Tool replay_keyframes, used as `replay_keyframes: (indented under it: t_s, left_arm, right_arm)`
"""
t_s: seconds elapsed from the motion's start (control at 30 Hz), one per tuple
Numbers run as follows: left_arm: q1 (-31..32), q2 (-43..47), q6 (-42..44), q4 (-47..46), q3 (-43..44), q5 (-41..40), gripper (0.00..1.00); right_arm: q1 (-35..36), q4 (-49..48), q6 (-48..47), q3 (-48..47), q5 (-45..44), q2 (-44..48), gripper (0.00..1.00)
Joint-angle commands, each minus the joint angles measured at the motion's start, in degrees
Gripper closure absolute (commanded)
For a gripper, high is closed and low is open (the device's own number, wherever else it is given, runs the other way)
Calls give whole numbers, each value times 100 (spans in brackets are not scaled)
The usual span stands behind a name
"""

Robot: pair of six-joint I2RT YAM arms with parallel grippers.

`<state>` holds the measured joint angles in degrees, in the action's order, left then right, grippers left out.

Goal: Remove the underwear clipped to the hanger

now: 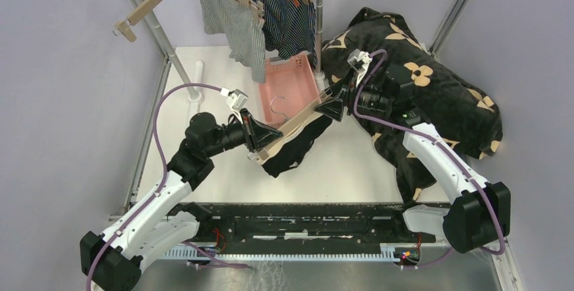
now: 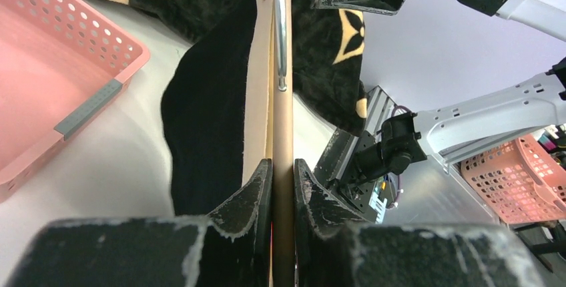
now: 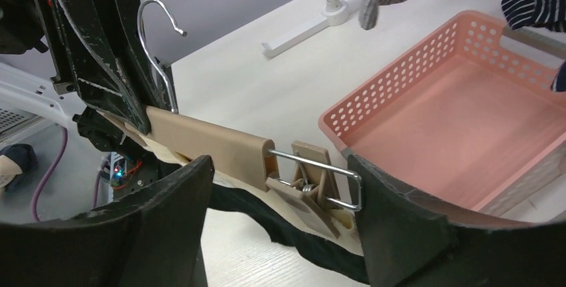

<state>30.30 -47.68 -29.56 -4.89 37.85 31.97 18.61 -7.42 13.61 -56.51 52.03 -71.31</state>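
The left gripper [image 1: 262,141] is clenched on the near-left end of a wooden hanger [image 1: 294,118]; in the left wrist view its 2 fingers [image 2: 250,193] press flat against both faces of the bar. The right gripper [image 1: 333,105] is at the hanger's other end with its jaws spread wide, and in the right wrist view its 2 fingers [image 3: 414,220] stand on either side of a wooden clip [image 3: 307,183] without touching it. Between the 2 grippers the hanger is held up over the middle of the surface [image 1: 352,169], running slantwise from near-left to far-right, its metal hook [image 3: 160,33] rising beside the left gripper. The black underwear [image 1: 291,149] hangs from the hanger's underside and droops toward the near edge; the clip seems to pinch its waistband, though the finger partly hides that spot. Just beyond the hanger, toward the far edge, a pink perforated basket [image 1: 288,88] sits on the surface. Over the far edge, the grey-and-white striped underwear [image 1: 237,24] and the navy striped underwear [image 1: 291,20] each hang clipped to a wooden hanger on a rack [image 1: 318,13], with 1 bare hanger [image 1: 152,0] toward the far-left corner. A black blanket [image 1: 420,81] with tan flower marks is heaped along the right edge.
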Motion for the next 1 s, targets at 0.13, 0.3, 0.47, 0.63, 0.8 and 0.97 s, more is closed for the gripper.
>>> replay_keyframes:
  t_s: [0.13, 0.3, 0.47, 0.63, 0.8, 0.97]
  left_arm:
    - [11, 109, -330, -583, 74, 111, 97]
    - [7, 61, -303, -680, 132, 88, 97]
    - [14, -89, -269, -751, 78, 87, 97]
    - [11, -130, -296, -883, 73, 162, 97]
    - [8, -135, -319, -956, 143, 302, 97]
    - [17, -81, -306, -1237, 162, 399, 97]
  right_arm:
    - [-40, -1007, 596, -11, 549, -112, 52]
    - [-42, -1319, 865, 10, 737, -214, 83]
    - [-37, -1451, 958, 9, 755, -109, 99]
    - [-57, -1441, 867, 82, 665, 34, 98]
    - [-49, -1851, 1181, 100, 883, 35, 49]
    - [-49, -2452, 1730, 84, 1024, -1, 65]
